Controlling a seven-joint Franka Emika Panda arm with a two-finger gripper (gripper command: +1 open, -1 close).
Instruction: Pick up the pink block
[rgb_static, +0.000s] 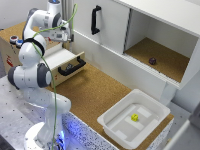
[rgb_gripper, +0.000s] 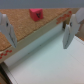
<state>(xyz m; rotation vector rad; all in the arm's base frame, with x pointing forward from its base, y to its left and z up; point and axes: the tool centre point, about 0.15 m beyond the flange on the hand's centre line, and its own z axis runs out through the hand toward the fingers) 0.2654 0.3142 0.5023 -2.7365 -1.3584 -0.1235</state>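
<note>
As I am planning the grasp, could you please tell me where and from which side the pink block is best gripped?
Probably from straight above, closing on two opposite side faces. The pink block is a small cube sitting flat on the cork surface with nothing touching it, and the open gripper spans far more than its width. Its exact rotation is too blurred to judge.

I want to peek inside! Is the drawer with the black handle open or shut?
Open. The drawer juts out from its wooden cabinet, showing its pale inside beneath the gripper.
</note>
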